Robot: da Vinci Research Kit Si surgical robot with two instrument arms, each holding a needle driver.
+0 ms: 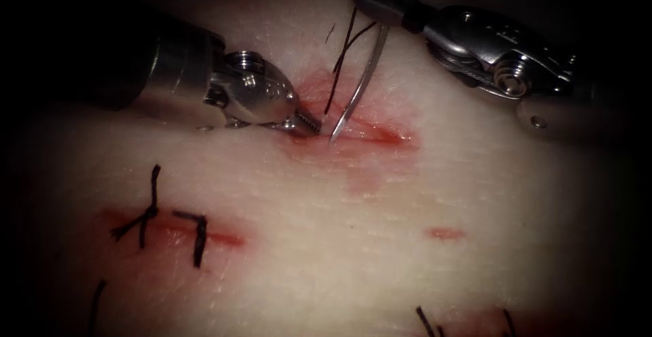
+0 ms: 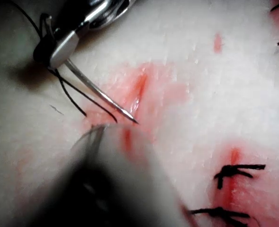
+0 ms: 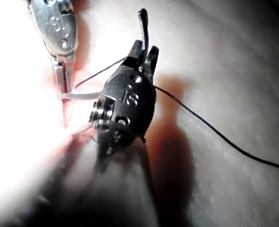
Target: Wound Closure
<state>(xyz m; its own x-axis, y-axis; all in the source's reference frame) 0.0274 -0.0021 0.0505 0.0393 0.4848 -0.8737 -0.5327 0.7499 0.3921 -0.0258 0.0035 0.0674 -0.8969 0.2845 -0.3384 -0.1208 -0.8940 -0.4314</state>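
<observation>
The needle (image 1: 360, 85) hangs as a slim, pale steel curve, running from the right tool (image 1: 377, 7) down to a sharp tip that sits right at the red cut (image 1: 367, 133) in the tissue (image 1: 407, 194). Whether that tip has pierced the surface or just touches it, I cannot tell. The right tool's jaws are clamped on the needle near its blunt tail end, with the point well below them. Dark thread (image 1: 343, 58) drops from the same spot in 2 strands beside the needle, and 1 more strand trails off behind the tool.

The left tool (image 1: 309, 123) lies low on the left side of the cut, its serrated jaws slightly parted just beside the needle tip; whether they pinch the tissue edge or hold nothing, I cannot tell.

In the left wrist view the needle (image 2: 101, 97) shows its fine tip at the edge of the red fluid (image 2: 139, 90), thread (image 2: 75, 97) curling under it, and 2 knotted stitches (image 2: 234, 172) over another cut. The endoscope view gives those older stitches (image 1: 153, 211) in front of the work.

In the right wrist view the right tool (image 3: 141, 52) grips the needle's tail (image 3: 143, 23), which pokes out past its jaws, and the thread (image 3: 215, 132) sweeps away across pale tissue, with the left tool (image 3: 62, 78) close by.
</observation>
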